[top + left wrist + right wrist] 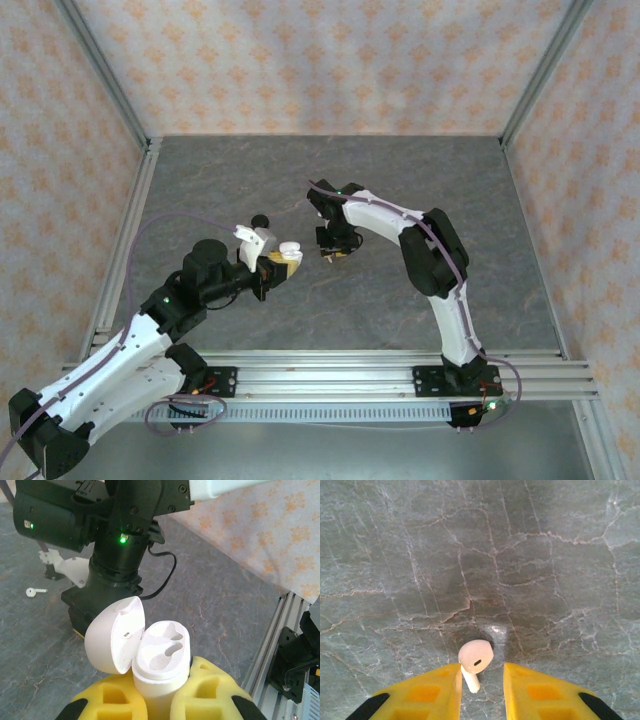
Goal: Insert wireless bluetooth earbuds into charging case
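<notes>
Left wrist view: the left claw (156, 696), yellow-padded, is clamped on one rounded white plastic charging case (162, 662), held upright well above the grey marbled desk (220, 605). Its hinged lid (115, 635) is swung open, and both of its two sockets (170, 641) are empty. One small white plastic earbud (31, 592) lies on the desk, well apart from the case.

At the right claw (481, 676) the fingers stand partly apart with one white stemmed earbud (476, 659) between the tips, against the left finger and clear of the right. I cannot tell whether it is gripped.
</notes>
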You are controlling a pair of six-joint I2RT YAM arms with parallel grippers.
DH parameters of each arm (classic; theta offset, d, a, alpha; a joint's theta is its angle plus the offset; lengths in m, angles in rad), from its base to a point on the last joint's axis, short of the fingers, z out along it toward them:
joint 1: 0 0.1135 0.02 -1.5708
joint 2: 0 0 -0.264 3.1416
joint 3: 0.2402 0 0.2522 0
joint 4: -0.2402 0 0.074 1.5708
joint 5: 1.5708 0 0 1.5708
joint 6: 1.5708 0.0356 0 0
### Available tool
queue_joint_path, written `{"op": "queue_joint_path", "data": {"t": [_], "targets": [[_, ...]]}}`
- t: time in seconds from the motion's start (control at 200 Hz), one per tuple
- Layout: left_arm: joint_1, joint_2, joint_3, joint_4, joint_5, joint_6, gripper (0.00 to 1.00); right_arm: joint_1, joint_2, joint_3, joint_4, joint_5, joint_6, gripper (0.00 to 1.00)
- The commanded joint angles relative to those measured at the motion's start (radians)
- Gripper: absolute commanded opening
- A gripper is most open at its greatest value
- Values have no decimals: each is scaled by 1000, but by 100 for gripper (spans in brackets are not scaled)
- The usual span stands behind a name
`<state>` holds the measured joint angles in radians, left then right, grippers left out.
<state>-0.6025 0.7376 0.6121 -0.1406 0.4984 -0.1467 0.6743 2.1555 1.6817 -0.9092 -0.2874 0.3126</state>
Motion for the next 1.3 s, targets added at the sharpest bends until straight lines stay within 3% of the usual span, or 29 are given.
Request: {"op": "queue_joint_path", "data": {"t": [0.0, 0.43, 0.65, 0.801, 1.031, 1.291], "targets": [[-6, -13, -8, 56, 26, 34, 0, 11, 33, 24, -31, 37, -20, 28], [-6, -1, 0, 38, 26, 42, 0, 19, 61, 39, -40, 52, -32, 27], [-6, 16, 6, 44, 31, 47, 0, 19, 47, 43, -40, 50, -35, 17], [-6, 32, 12, 47, 37, 52, 0, 17, 10, 25, -27, 37, -25, 16], [-6, 46, 17, 48, 46, 55, 0, 9, 2, 37, -44, 13, -14, 32], [-8, 30, 15, 30, 42, 53, 0, 9, 19, 83, -61, 11, -16, 33]]}}
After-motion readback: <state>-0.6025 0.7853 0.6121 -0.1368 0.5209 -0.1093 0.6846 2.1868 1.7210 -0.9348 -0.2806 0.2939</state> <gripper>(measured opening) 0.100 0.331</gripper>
